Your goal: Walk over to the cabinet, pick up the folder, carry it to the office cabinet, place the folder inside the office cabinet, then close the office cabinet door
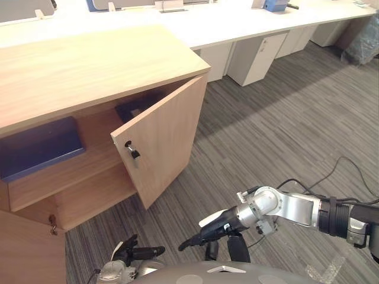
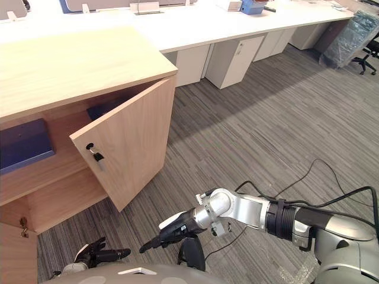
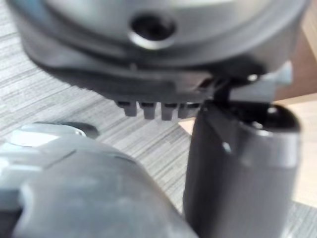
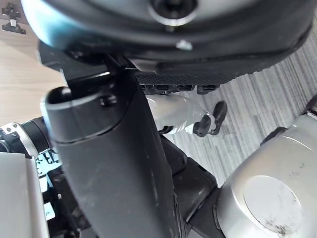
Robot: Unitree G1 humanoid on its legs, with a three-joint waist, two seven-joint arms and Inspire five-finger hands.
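Cabinet (image 1: 89,65) stands open, door (image 1: 166,136) swung partway. Folder (image 1: 38,147) lies flat on upper shelf, left end, so placing looks done. Remaining: close door. Right hand (image 1: 213,231) empty, fingers straight, pointing toward door, clear of it. Left hand (image 1: 139,253) low, relaxed, empty.

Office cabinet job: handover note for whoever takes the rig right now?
Left hand: open, empty, low near the body.
Right hand: open, empty, fingers straight, low over the floor, short of the door.
Folder: dark blue, lying flat on the upper shelf inside the office cabinet.
Done: the folder appears placed.
Left: the door stands partly open, key in its lock; push it shut.
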